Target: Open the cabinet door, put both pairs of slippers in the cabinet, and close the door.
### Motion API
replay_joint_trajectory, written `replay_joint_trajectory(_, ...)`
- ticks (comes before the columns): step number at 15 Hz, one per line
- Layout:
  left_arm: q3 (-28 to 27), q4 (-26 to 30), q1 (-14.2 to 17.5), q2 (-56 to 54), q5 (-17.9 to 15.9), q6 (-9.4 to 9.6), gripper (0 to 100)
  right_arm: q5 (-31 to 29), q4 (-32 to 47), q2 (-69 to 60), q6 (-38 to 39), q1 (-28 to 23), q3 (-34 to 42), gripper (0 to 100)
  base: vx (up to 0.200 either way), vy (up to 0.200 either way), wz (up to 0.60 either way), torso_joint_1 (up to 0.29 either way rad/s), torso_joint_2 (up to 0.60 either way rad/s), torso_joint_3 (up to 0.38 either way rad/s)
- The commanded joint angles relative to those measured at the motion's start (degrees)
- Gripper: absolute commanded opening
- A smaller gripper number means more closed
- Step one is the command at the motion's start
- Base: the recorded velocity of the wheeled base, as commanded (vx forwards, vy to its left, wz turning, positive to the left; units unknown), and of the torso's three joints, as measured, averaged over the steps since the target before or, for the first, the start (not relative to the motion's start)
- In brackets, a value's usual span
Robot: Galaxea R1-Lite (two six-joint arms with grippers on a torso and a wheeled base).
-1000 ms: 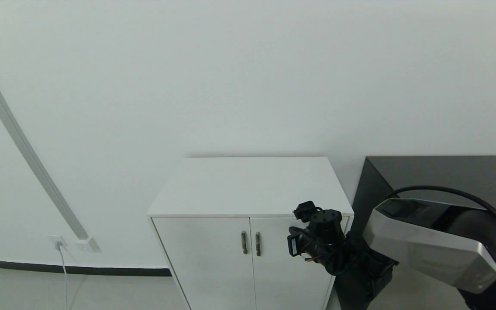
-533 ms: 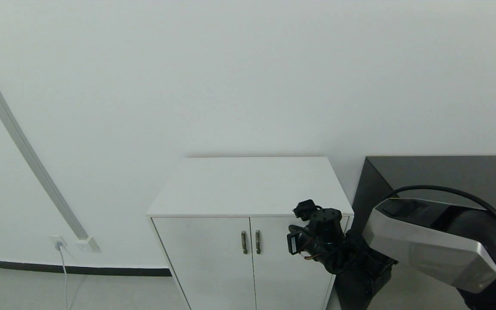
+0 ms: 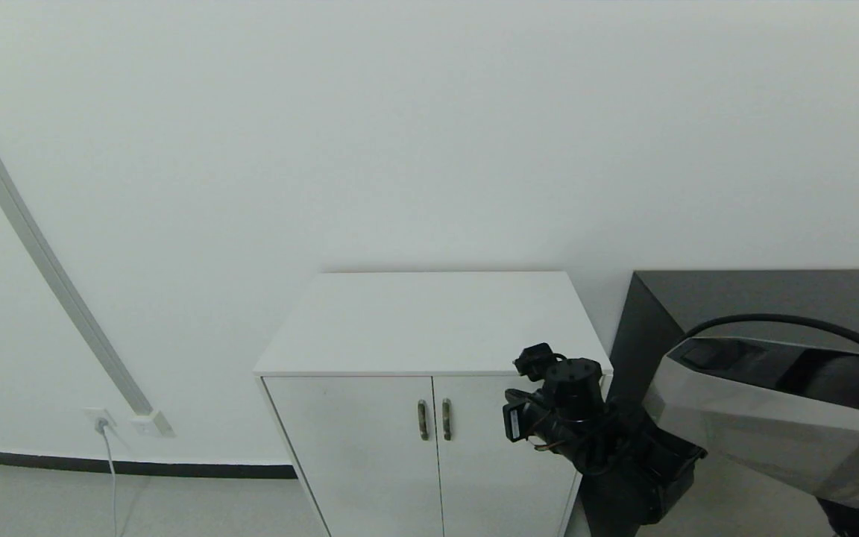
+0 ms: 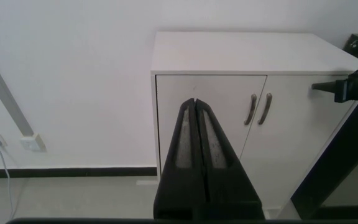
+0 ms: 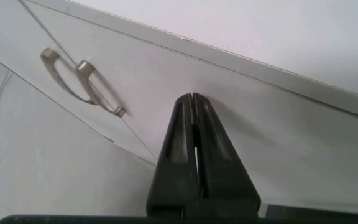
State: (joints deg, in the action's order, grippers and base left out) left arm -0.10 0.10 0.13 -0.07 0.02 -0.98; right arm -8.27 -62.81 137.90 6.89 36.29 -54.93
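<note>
The white cabinet point(image 3: 429, 321) stands against the wall with both doors closed and their two metal handles point(image 3: 434, 420) side by side at the middle seam. My right arm's wrist point(image 3: 558, 414) hangs in front of the upper right door. In the right wrist view my right gripper point(image 5: 193, 98) is shut and empty, close to the door face, beside the handles point(image 5: 82, 84). My left gripper point(image 4: 194, 103) is shut and empty, held back from the cabinet point(image 4: 241, 53) and level with its left door. The right gripper point(image 4: 316, 86) also shows there, by the right door's top.
A black cabinet point(image 3: 757, 298) abuts the white cabinet's right side. A wall socket with a white cable point(image 3: 105, 429) sits low on the wall to the left, below a slanted cable duct point(image 3: 42, 253). Bare floor lies left of the cabinet.
My right arm has shifted slightly to the right, away from the handles. The cabinet doors stay closed.
</note>
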Motion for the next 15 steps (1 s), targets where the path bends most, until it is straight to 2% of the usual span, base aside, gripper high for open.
replay_joint_trajectory(1,0.0,0.1,0.0,0.1,0.0,0.1,0,-0.5,-1.4,-9.6,0.1,0.2,7.5,0,0.0,0.0,0.0,0.0,0.0,0.0)
replay_joint_trajectory(6,0.0,0.0,0.0,0.1,0.0,0.18,0,-2.8,-5.5,-29.2,0.0,-4.8,27.2,0,0.0,0.0,0.0,0.0,0.0,0.0)
replay_joint_trajectory(8,0.0,0.0,0.0,0.1,0.0,0.18,0,-2.9,-5.7,-34.9,0.0,-7.0,32.0,0,0.0,0.0,0.0,0.0,0.0,0.0)
replay_joint_trajectory(11,0.0,0.0,0.0,0.1,0.0,0.01,0,-4.0,-5.5,-46.3,-0.6,-13.2,41.8,0,0.0,0.0,0.0,0.0,0.0,0.0)
replay_joint_trajectory(13,0.0,0.0,0.0,0.1,0.1,0.01,0,-4.5,-5.5,-50.0,-0.6,-15.9,45.1,0,0.0,0.0,0.0,0.0,0.0,0.0)
replay_joint_trajectory(15,0.0,0.0,0.0,0.1,0.1,0.01,0,-4.6,-4.3,-56.7,-2.1,-22.0,50.4,0,0.0,0.0,0.0,0.0,0.0,0.0)
